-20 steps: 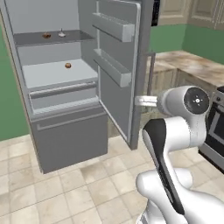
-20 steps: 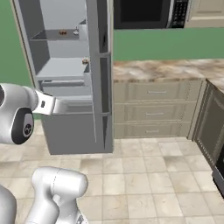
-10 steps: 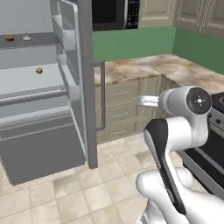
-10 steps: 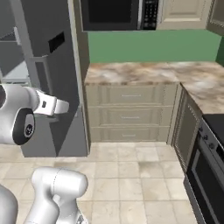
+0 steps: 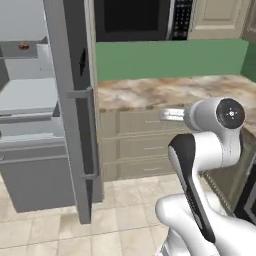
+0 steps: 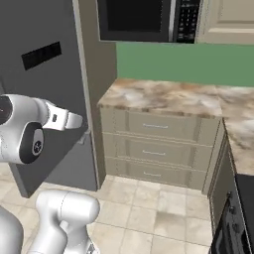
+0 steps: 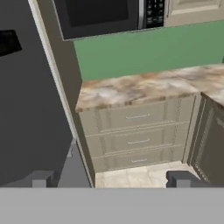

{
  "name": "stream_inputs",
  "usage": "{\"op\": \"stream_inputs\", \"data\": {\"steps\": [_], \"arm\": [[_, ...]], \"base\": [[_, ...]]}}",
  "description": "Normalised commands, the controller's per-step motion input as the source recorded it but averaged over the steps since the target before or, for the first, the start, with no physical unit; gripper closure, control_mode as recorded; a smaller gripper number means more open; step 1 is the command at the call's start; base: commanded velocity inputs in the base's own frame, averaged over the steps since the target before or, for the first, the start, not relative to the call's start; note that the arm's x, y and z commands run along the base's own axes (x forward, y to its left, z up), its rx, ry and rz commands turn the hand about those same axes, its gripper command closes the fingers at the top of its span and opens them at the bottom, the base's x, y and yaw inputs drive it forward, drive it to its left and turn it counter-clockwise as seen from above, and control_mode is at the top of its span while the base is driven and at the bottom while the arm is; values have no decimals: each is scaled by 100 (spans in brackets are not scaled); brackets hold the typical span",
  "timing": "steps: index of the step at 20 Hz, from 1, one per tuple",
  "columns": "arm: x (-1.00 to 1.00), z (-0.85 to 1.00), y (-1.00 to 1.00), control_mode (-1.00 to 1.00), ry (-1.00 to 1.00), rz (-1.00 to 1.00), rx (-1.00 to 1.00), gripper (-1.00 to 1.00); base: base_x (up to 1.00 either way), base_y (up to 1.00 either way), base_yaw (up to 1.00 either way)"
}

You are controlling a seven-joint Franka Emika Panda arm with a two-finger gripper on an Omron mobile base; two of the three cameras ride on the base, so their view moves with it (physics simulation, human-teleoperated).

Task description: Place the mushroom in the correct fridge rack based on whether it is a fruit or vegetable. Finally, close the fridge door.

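Empty pincer (image 7: 111, 177) (tips wide apart) facing counter (image 7: 144, 85), fridge door (image 5: 75, 100) ajar at left.

You see the fridge door (image 5: 75, 100) edge-on at nine o'clock, swung out from the open fridge, its vertical bar handle (image 5: 91, 135) facing the marble counter (image 5: 165, 90). On the top shelf at ten o'clock sits a small brown lump, possibly the mushroom (image 5: 23, 46). The microwave (image 5: 135, 19) hangs at twelve o'clock. The white arm (image 5: 205, 150) fills four o'clock.
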Motion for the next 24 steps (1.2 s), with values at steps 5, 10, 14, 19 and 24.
{"op": "stream_inputs", "data": {"steps": [5,10,14,19,24], "arm": [[0,0,0,100,0,0,0,-100],[0,0,0,100,0,0,0,-100],[0,0,0,100,0,0,0,-100],[0,0,0,100,0,0,0,-100],[0,0,0,100,0,0,0,-100]], "base": [[46,-59,49],[35,-57,49],[37,-49,48],[63,-43,50],[47,-43,47]]}}
